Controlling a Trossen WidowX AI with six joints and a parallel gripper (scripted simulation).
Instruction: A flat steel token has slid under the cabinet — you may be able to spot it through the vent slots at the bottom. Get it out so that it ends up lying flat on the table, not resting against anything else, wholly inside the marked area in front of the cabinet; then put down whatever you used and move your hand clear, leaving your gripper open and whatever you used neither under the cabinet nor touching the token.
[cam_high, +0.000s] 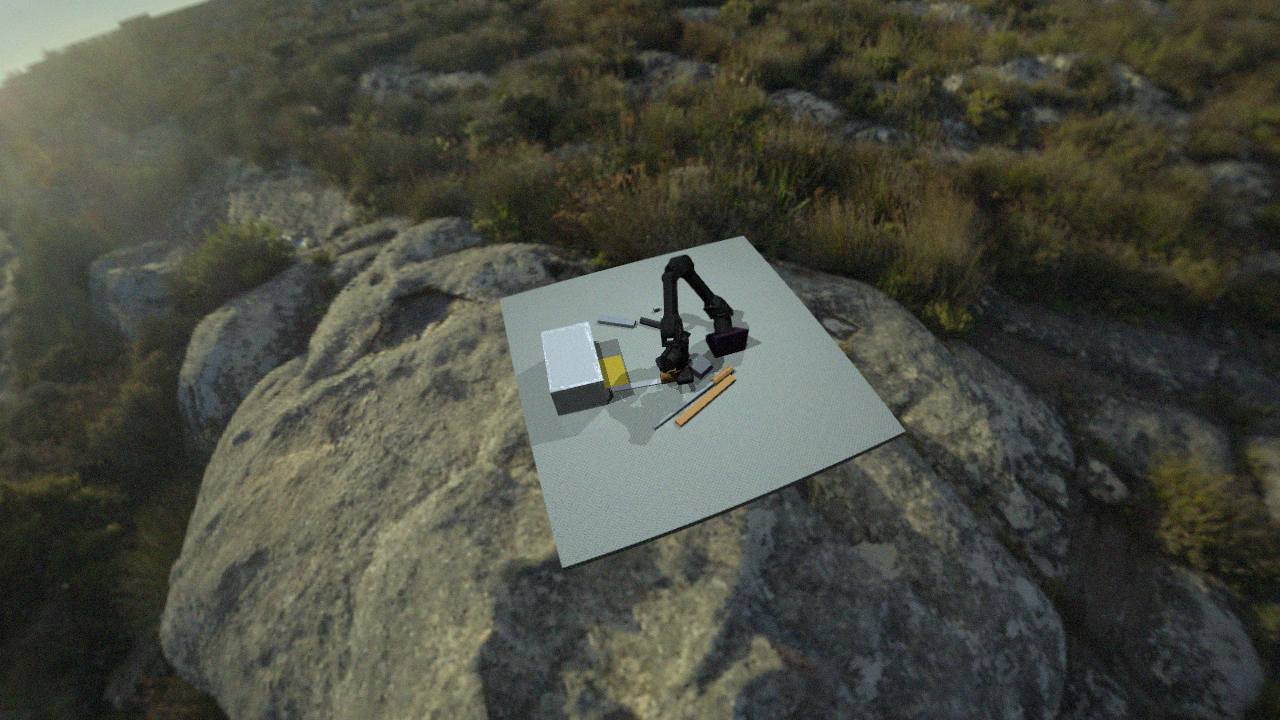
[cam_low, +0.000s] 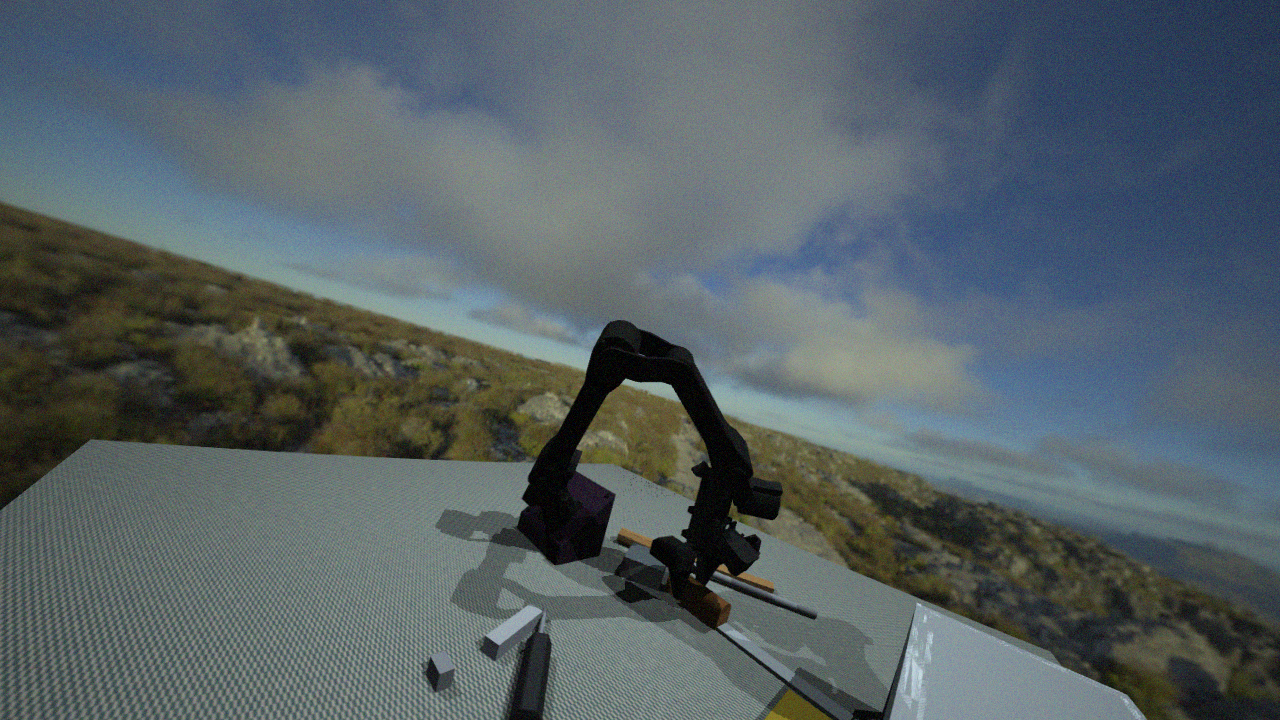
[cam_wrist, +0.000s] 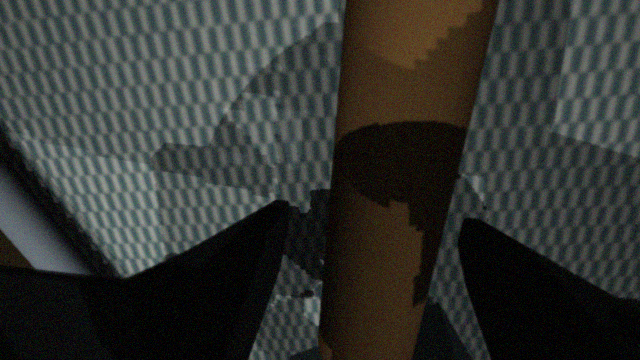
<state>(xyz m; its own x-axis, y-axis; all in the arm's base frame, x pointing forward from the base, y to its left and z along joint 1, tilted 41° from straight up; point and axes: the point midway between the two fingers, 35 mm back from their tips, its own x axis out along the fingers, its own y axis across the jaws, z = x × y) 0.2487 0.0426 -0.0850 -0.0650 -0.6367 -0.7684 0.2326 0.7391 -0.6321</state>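
My jaws (cam_high: 677, 377) (cam_low: 693, 586) are released, standing apart on either side of an orange handle (cam_high: 667, 377) (cam_low: 709, 606) (cam_wrist: 405, 100). From it a flat blade (cam_high: 637, 385) (cam_low: 760, 656) runs beside the yellow area (cam_high: 614, 370) (cam_low: 796, 707) towards the white cabinet (cam_high: 572, 356) (cam_low: 1002, 671), near the table's (cam_high: 716, 474) (cam_low: 268, 555) (cam_wrist: 125, 75) left edge in the top view. I can't make out the steel token, so I cannot tell its place.
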